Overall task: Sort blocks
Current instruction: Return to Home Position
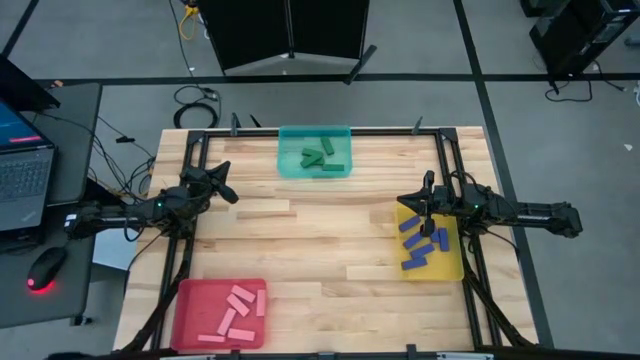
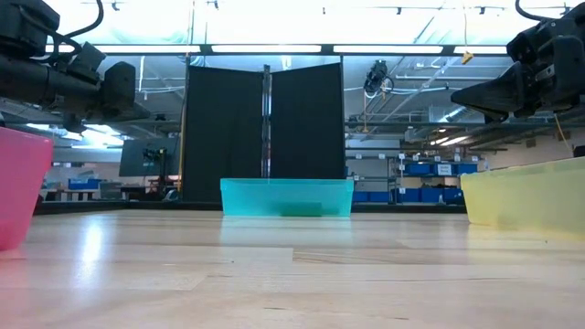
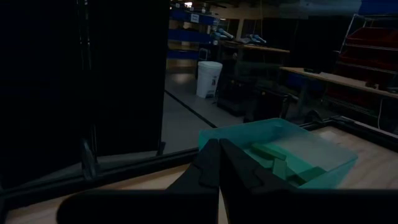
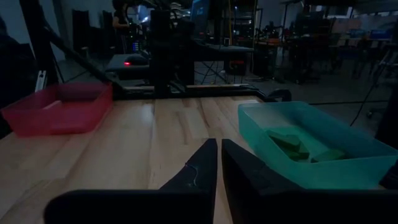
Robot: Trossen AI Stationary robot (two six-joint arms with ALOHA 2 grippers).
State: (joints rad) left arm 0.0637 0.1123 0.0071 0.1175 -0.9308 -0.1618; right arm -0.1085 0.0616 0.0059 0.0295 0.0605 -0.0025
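We find every block already in a tray: the green blocks (image 1: pixel 318 157) in the teal tray (image 1: pixel 284 140) at the middle of the desk's (image 1: pixel 320 240) far edge, the blue blocks (image 1: pixel 418 247) in the yellow tray (image 1: pixel 455 268) by the right edge, and the pink blocks (image 1: pixel 238 308) in the red tray (image 1: pixel 190 300) at the near-left corner. No block shows on the bare wood. The left gripper (image 3: pixel 219 146) hangs above the left side and the right gripper (image 4: pixel 219 144) above the yellow tray's far end, each clenched on nothing. We judge the blocks light, stiff and smooth. They are best pinched across the narrow width at mid-length, and the ones leaning on their neighbours would tip easily. Only the high view shows all three colours sorted. The low view gives us tray walls and a faint green shade through the teal one. The wrist views alone show the fingers pressed together, and both see the green blocks, while the right one also takes in the red tray.
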